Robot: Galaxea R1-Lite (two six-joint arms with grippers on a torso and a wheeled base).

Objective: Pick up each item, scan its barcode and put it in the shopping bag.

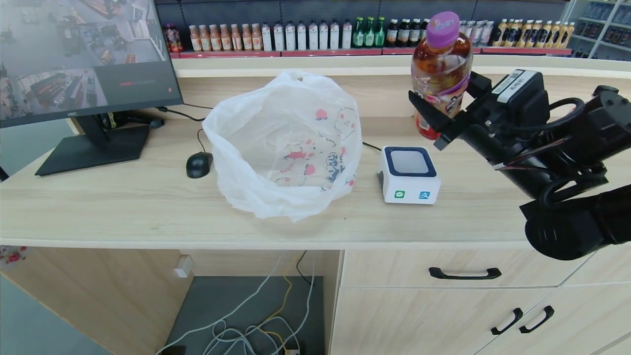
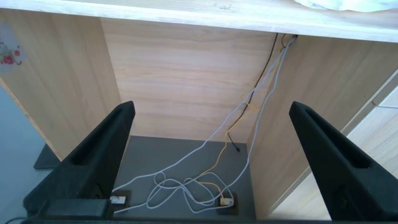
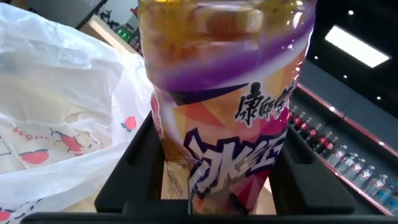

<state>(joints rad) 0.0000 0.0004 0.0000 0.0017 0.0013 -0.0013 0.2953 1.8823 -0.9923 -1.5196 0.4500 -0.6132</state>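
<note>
Taking the white square-topped scanner box [image 1: 408,174] as our mark, we begin far to its left and lower down. There our left gripper [image 2: 211,112] hangs with fingers spread wide and nothing between them, facing the cable-strewn recess under the pale wooden counter [image 1: 123,212]; we judge it is parked there to leave the worktop free. On the counter well left of the scanner box stands a dark flat monitor [image 1: 84,54], then a black computer mouse [image 1: 198,164]. Just left of the scanner box sits the thin white printed plastic shopping bag [image 1: 286,143], its mouth propped open upward to receive goods. Just behind and right of the scanner box, our right gripper [image 1: 446,106] is clamped round the middle of an upright amber tea bottle with a purple cap [image 1: 441,49]. We reckon scanning comes next: the glass top is uncovered, and the way from it to the bag's rim is short and bare.
</note>
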